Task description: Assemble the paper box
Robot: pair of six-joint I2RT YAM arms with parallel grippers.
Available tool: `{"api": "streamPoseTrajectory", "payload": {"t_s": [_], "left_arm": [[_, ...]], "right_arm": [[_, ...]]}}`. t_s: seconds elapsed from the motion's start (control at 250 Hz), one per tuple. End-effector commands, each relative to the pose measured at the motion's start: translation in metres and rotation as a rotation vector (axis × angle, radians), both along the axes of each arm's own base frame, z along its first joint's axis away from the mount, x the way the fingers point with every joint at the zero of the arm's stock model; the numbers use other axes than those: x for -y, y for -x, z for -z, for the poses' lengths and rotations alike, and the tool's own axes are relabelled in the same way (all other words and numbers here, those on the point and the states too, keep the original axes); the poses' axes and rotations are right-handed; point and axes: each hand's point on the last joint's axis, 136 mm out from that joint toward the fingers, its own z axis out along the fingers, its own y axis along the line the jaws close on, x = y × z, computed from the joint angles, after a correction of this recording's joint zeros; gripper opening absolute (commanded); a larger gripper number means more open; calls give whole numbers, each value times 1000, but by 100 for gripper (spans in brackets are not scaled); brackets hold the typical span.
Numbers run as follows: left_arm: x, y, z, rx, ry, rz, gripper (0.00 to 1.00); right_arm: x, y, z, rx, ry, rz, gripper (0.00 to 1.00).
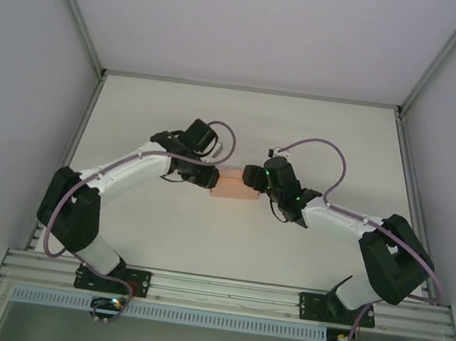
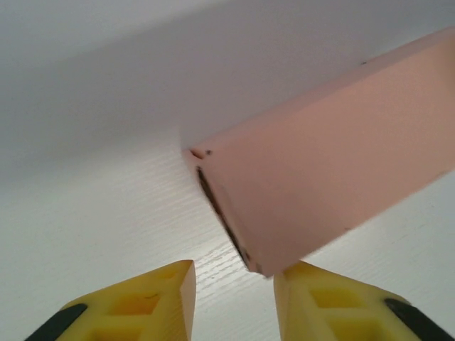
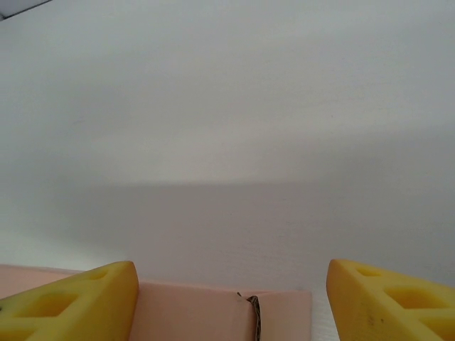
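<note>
The paper box is a small, low, salmon-pink rectangular box lying on the white table between my two grippers. My left gripper is at its left end. In the left wrist view the box fills the upper right, and its near corner reaches the right fingertip. The left gripper is open with bare table between its jaws. My right gripper is over the box's right end. In the right wrist view it stands wide open astride the box, whose seam shows.
Grey enclosure walls rise on three sides of the table. An aluminium rail runs along the near edge, where both arm bases are bolted. Purple cables loop above the arms.
</note>
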Motion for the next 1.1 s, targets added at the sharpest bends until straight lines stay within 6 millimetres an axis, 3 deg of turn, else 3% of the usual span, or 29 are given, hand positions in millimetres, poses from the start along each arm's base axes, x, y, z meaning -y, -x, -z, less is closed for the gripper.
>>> {"api": "streamPoseTrajectory", "payload": {"t_s": [0.0, 0.056, 0.176, 0.351, 0.579, 0.827, 1.094], "left_arm": [[3, 5, -27, 23, 53, 6, 41], [1, 2, -33, 33, 64, -17, 54], [-2, -10, -47, 54, 139, -71, 64], [-13, -33, -47, 58, 196, -167, 67], [4, -41, -26, -26, 301, -161, 66], [-2, -34, 20, -157, 329, -220, 56], [-15, -11, 71, -282, 326, -291, 25]], "right_arm": [[15, 32, 60, -174, 115, -10, 68], [16, 35, 63, -179, 120, -11, 66], [20, 38, 68, -188, 125, -7, 64], [19, 42, 68, -184, 123, -12, 63], [17, 43, 69, -186, 128, -18, 63], [20, 46, 76, -199, 131, -11, 63], [23, 55, 90, -208, 118, -47, 58]]}}
